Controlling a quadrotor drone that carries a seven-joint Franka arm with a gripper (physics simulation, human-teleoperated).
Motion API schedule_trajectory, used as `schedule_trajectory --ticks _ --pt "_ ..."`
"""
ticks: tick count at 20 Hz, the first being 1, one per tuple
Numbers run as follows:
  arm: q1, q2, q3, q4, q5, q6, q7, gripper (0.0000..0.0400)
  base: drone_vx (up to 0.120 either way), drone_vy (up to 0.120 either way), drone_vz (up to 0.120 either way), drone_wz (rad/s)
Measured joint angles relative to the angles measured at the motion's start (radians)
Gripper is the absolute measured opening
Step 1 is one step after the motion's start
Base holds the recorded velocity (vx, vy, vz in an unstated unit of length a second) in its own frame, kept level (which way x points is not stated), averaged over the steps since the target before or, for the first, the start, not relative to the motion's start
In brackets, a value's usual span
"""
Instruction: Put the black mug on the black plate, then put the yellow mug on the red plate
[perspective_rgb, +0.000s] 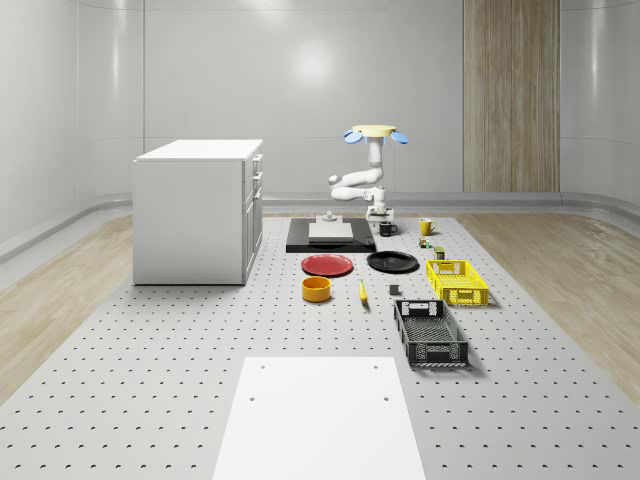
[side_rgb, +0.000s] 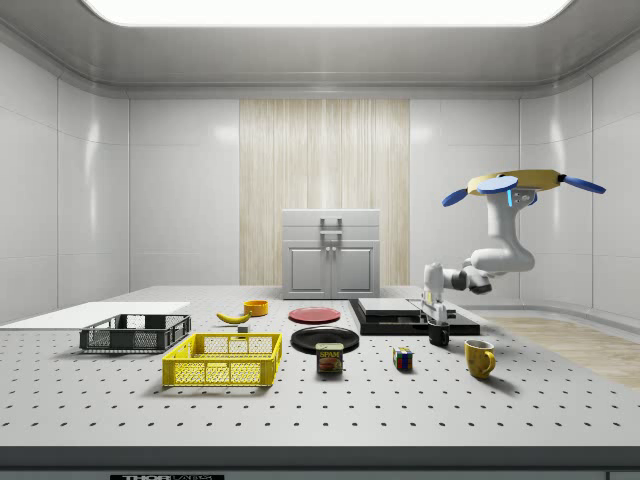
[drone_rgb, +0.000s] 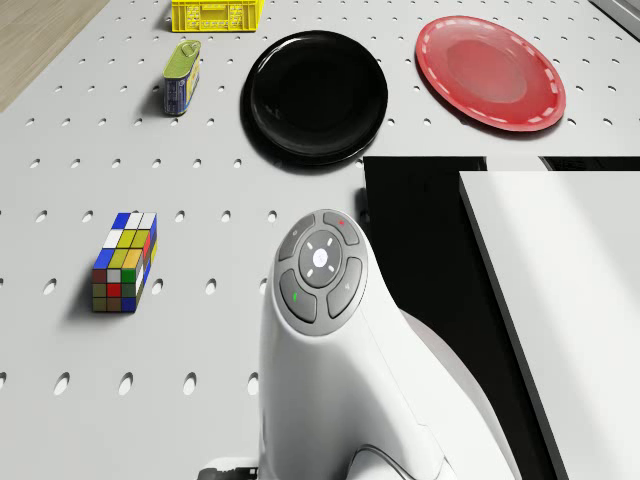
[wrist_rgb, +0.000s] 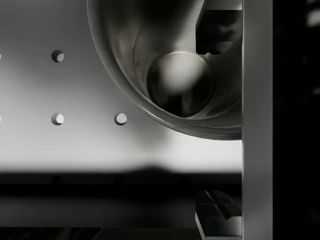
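I am seeing: cabinet (perspective_rgb: 198, 210), yellow crate (perspective_rgb: 457, 281), black crate (perspective_rgb: 430, 333), banana (side_rgb: 233, 317), bowl (perspective_rgb: 316, 289), can (drone_rgb: 182, 77), cube (drone_rgb: 125, 261) sitting on table (perspective_rgb: 180, 340).

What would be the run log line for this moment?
drone: hovering beside table | tool: at black mug | black plate: bare

The table (perspective_rgb: 150, 400) has a matt grey surface, like metal, with rows of small holes. On it, the black plate (drone_rgb: 315, 95) is glossy and the red plate (drone_rgb: 490, 70) beside it has a smooth soft shine. The black mug (wrist_rgb: 175, 70) is polished inside and reflects light. The arm (drone_rgb: 330, 380) looks like smooth white plastic. The yellow crate (side_rgb: 225, 360) is plastic mesh.
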Motion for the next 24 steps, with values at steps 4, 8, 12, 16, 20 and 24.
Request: schedule_trajectory --ticks 4,8,12,16,20,24 --pt "-0.002 -0.011 -0.002 0.003 0.001 0.012 0.0 0.0356 0.0 0.0 0.0 0.0" --pt "-0.005 -0.02 -0.001 0.005 0.005 0.022 0.002 0.02 0.0 0.0 0.0 0.0" --pt "-0.009 -0.029 0.0 0.006 0.009 0.031 0.004 0.0143 0.0 0.0 0.0 0.0" --pt "-0.012 -0.038 0.002 0.007 0.013 0.039 0.007 0.0122 0.0 0.0 0.0 0.0" --pt "-0.015 -0.045 0.016 0.004 0.028 0.04 0.011 0.0114 0.0 0.0 0.0 0.0" --pt "-0.018 -0.05 0.061 -0.007 0.074 0.026 0.019 0.0112 0.0 0.0 0.02 0.0"
